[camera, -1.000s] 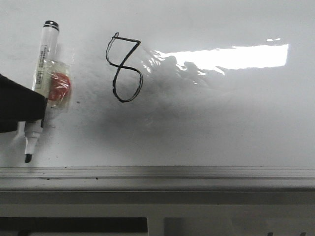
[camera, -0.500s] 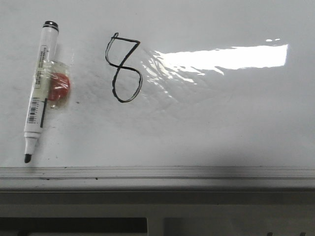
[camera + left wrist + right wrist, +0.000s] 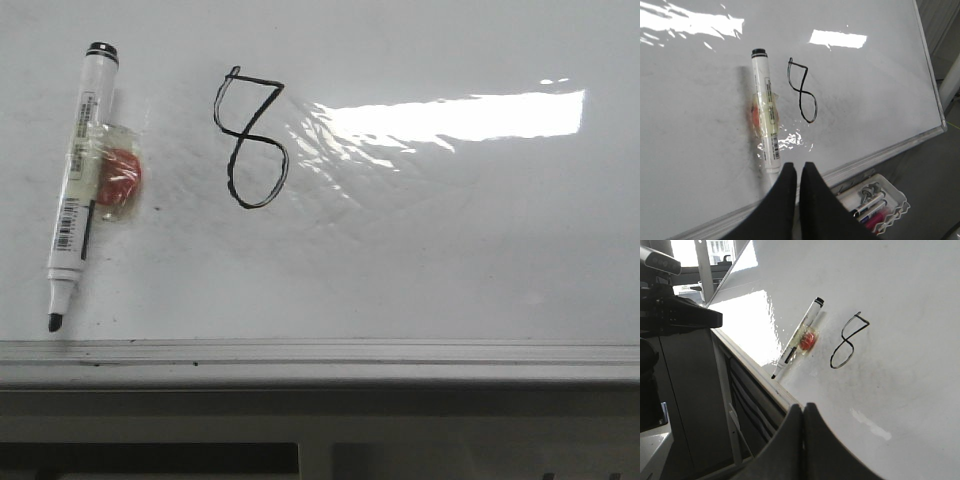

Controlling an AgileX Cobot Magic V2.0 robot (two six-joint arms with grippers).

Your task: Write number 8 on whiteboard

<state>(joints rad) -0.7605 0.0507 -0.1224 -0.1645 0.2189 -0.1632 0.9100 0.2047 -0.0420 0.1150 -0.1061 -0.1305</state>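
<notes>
We find the number 8 (image 3: 252, 138) drawn in thin black line in the upper left-centre of the front view, complete with an angular top loop and a rounder bottom one, so we judge the writing itself done. It sits on the whiteboard (image 3: 450, 260), whose glossy face throws back a bright glare to the right of the figure. The marker (image 3: 80, 180) lies at the left of that view, uncapped, tip pointing toward the lower frame edge (image 3: 320, 352) and its dark end toward the top; a red piece taped to its barrel (image 3: 120, 180), likely a magnet, would explain why it stays put on the board without a hand. Neither arm shows in the front view. In the wrist views, our left gripper (image 3: 797, 172) hangs with fingers pressed together and nothing between them, just off the marker's tip end, and our right gripper (image 3: 803, 412) is likewise closed and empty, well apart from the figure. A tray of spare pens (image 3: 875, 205) sits below the board's edge.
</notes>
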